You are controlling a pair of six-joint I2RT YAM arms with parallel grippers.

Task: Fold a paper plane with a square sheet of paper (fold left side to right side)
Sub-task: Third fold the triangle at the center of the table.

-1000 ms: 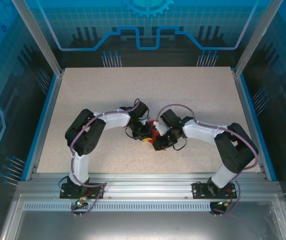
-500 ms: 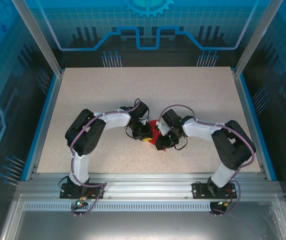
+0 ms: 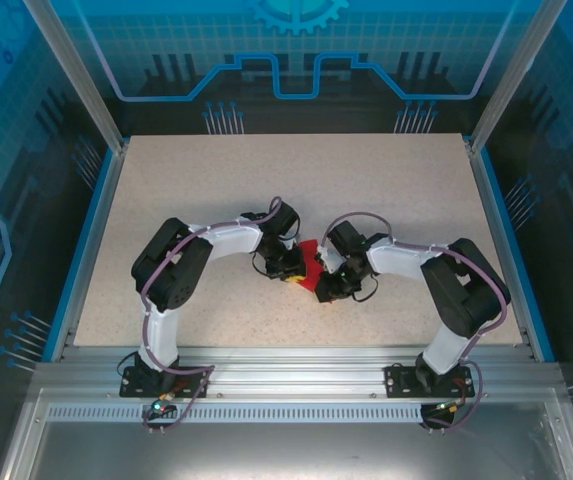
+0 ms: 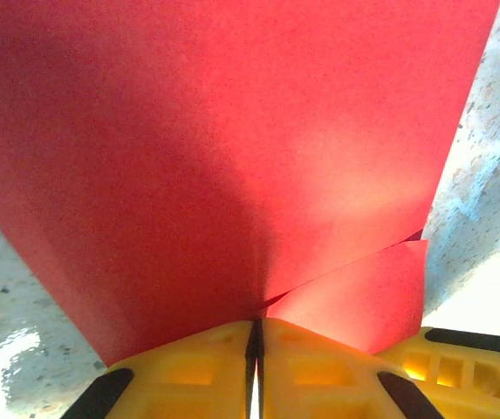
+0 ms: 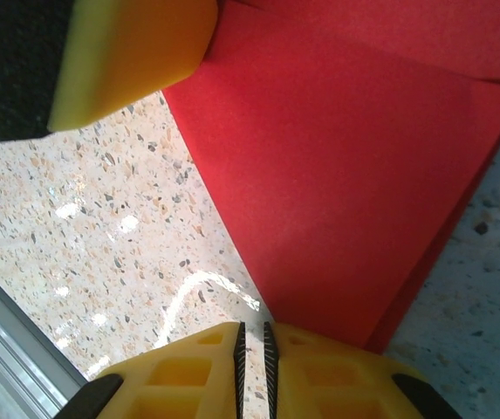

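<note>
Farther now, the right tool [image 5: 251, 336] has slid away from the left tool [image 4: 256, 336]. Only the left one looks clamped on the square sheet of paper [image 3: 309, 263], which sits just right of the left tool over the desk [image 3: 366, 180], probably to bring its edges together for the fold.

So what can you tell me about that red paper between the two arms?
The red paper is thin, plain, bright red and matte. It is already folded: the wrist views show overlapping layers and a crease. It sits near the middle of the speckled table, partly hidden by the arms. The left gripper is shut on one edge, and the right gripper is slightly open at a corner on the opposite side.
</note>
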